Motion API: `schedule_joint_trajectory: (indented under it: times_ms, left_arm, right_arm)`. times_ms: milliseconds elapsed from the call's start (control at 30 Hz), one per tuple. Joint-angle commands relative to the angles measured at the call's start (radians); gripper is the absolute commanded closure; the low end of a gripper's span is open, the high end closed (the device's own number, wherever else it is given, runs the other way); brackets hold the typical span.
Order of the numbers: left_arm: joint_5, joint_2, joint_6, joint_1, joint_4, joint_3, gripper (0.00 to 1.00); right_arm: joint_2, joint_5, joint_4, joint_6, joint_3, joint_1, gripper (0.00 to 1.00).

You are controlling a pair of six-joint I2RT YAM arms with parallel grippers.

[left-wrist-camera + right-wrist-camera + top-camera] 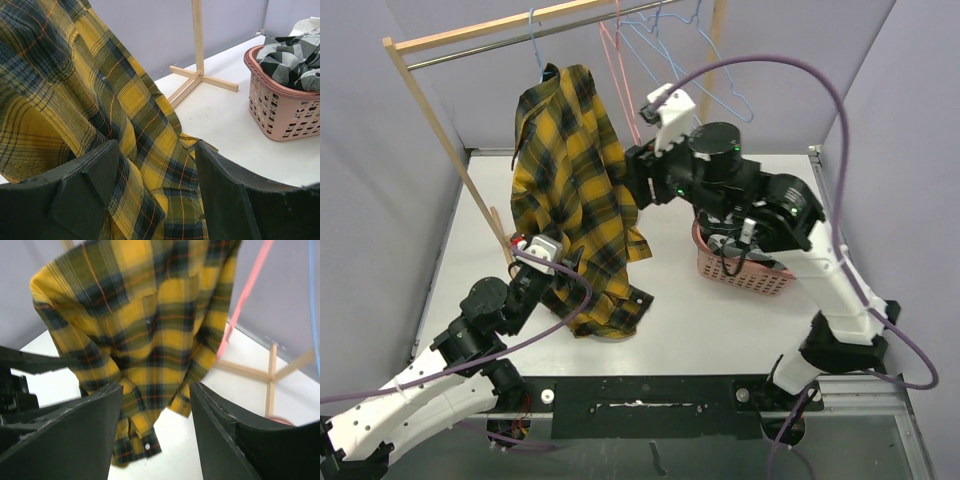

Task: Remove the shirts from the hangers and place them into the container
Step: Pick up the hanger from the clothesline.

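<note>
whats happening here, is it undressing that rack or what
Two robot arms are taking shirts off hangers. A plaid shirt hangs on a blue hanger on the rail. The left hand is open with the shirt's lower edge between its fingers; the right hand, also open, faces the shirt's side. The basket already holds a check shirt, and empty hangers hang on the rail.

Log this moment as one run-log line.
plaid shirt: on blue hanger | left gripper: open around shirt | right gripper: open, empty | basket: holds check shirt
</note>
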Motion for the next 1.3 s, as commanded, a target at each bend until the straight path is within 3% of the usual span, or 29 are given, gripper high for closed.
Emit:
schedule_joint_trajectory:
  times_ms: [0, 100, 233, 500, 667, 900, 1267]
  left_arm:
    - [0.017, -0.006, 0.003, 0.005, 0.046, 0.018, 0.40]
    - [0.129, -0.071, -0.004, 0.006, 0.018, 0.025, 0.46]
    - [0.132, -0.223, 0.018, 0.012, 0.132, -0.070, 0.47]
    - [0.101, -0.181, -0.007, 0.034, 0.069, -0.025, 0.48]
    - [0.046, -0.254, -0.040, 0.095, 0.112, -0.062, 0.48]
    - [0.133, -0.189, -0.087, 0.156, 0.065, -0.023, 0.53]
    - [0.132, -0.194, -0.088, 0.158, 0.061, -0.021, 0.54]
  right_arm:
    - [0.165, -0.017, -0.039, -0.105, 0.239, 0.037, 0.39]
    - [0.205, -0.033, 0.065, -0.122, 0.256, 0.069, 0.24]
    - [0.196, -0.053, 0.226, -0.117, 0.172, 0.084, 0.19]
    - [0.311, -0.144, 0.307, -0.071, 0.291, 0.089, 0.18]
    - [0.382, -0.143, 0.359, -0.060, 0.320, 0.101, 0.18]
    - [0.455, -0.135, 0.461, -0.022, 0.315, 0.124, 0.19]
    - [0.518, 0.090, 0.506, -0.061, 0.326, 0.207, 0.22]
